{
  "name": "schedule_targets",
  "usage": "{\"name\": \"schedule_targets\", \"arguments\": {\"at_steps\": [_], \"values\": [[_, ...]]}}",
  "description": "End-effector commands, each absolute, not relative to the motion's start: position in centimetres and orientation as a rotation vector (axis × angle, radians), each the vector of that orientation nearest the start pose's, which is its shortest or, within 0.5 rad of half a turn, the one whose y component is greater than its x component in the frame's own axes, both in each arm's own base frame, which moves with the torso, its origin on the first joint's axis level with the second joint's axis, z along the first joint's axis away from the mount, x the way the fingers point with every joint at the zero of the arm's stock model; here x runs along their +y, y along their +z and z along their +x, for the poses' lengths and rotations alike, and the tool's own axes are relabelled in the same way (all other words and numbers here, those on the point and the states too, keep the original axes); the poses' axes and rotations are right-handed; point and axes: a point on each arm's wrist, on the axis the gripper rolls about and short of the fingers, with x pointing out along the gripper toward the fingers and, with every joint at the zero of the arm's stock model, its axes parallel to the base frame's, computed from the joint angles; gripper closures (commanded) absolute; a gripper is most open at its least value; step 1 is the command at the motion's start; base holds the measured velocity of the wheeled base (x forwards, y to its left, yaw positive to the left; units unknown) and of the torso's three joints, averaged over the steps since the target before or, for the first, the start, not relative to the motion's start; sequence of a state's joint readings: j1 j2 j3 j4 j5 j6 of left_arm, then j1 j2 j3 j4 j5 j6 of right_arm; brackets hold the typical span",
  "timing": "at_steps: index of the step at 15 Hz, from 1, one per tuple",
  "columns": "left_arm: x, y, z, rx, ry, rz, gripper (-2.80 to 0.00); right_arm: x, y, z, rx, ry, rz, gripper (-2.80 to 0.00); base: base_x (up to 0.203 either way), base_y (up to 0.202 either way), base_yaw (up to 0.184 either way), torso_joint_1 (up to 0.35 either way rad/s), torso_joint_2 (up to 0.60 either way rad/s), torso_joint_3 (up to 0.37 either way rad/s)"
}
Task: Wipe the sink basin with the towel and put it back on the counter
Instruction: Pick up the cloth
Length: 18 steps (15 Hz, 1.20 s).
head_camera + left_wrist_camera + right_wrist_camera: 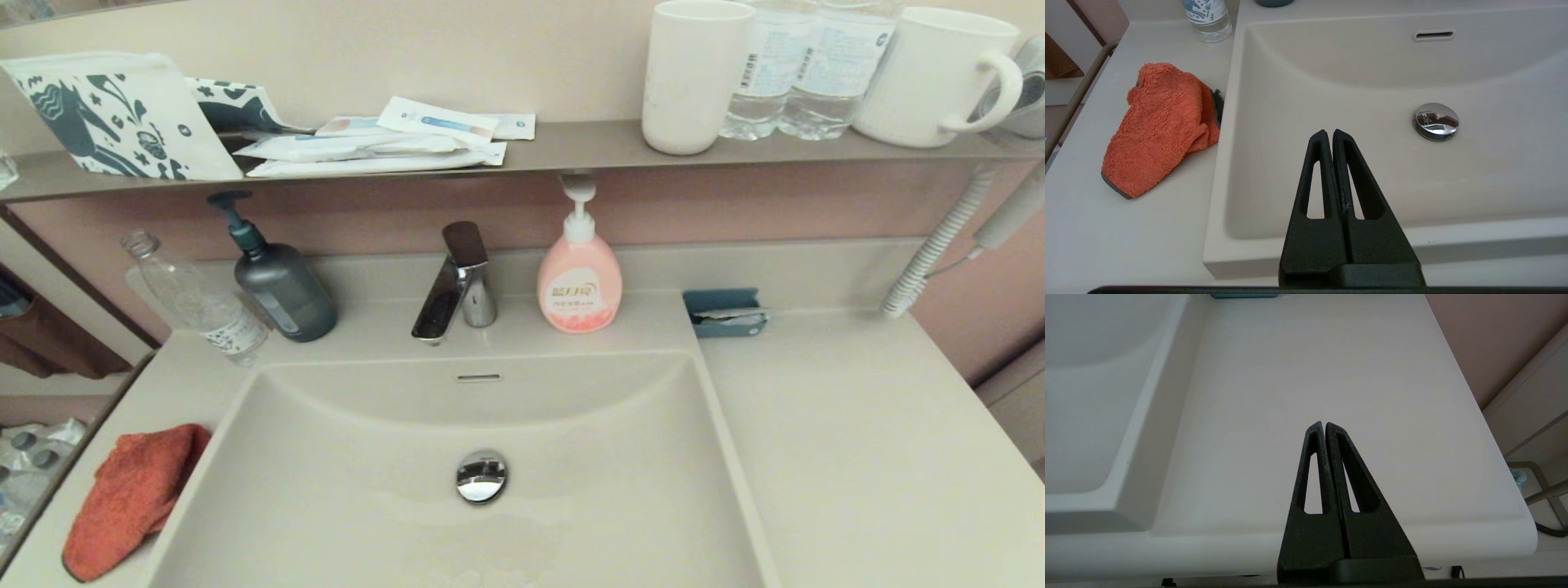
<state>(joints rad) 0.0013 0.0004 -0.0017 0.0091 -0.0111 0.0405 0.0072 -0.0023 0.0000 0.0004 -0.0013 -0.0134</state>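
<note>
The orange-red towel (pixel 131 494) (pixel 1159 126) lies crumpled on the counter (pixel 857 441) left of the sink basin (pixel 367 490), its dark trim against the basin's rim. The basin (pixel 1331 81) holds a chrome drain plug (pixel 481 475) (pixel 1436 121) and an overflow slot (pixel 478 377). My left gripper (pixel 1329 132) is shut and empty, hovering over the basin's near left part, to the right of the towel. My right gripper (pixel 1323 424) is shut and empty above the bare counter (pixel 1310 375) right of the basin. Neither gripper shows in the head view.
Behind the basin stand a chrome tap (pixel 457 282), a pink soap bottle (pixel 579 278), a dark pump bottle (pixel 277 282) and a clear water bottle (pixel 200 302). A teal holder (pixel 725 313) sits at the back right. The wall shelf (pixel 571 145) carries cups, bottles and packets.
</note>
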Motion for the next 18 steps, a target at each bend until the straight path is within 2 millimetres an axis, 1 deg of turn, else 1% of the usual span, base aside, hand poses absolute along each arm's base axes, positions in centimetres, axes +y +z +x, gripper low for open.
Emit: {"name": "schedule_targets", "arguments": {"at_steps": [1,11,14,16,18], "values": [[0.0,7.5,-2.3,0.007,-0.009,0.04,0.0,0.0,7.5,-2.3,0.0,0.006,-0.014,0.0,0.0,0.0,0.0,0.0,0.0,0.0],[0.0,7.5,-2.3,0.017,-0.018,0.047,0.0,0.0,7.5,-2.3,0.0,0.006,-0.014,0.0,0.0,0.0,0.0,0.0,0.0,0.0],[-0.1,7.8,-2.3,0.021,-0.024,0.047,0.0,0.0,7.6,-2.3,-0.001,0.006,-0.014,0.0,0.0,0.0,0.0,0.0,0.0,0.0],[-0.1,8.7,-2.4,0.003,-0.025,0.045,0.0,0.0,7.5,-2.3,0.0,0.006,-0.014,0.0,0.0,0.0,0.0,0.0,0.0,0.0],[-0.1,10.2,-1.9,0.037,-0.032,0.041,0.0,0.0,7.5,-2.3,0.0,0.006,-0.014,0.0,0.0,0.0,0.0,0.0,0.0,0.0]]}}
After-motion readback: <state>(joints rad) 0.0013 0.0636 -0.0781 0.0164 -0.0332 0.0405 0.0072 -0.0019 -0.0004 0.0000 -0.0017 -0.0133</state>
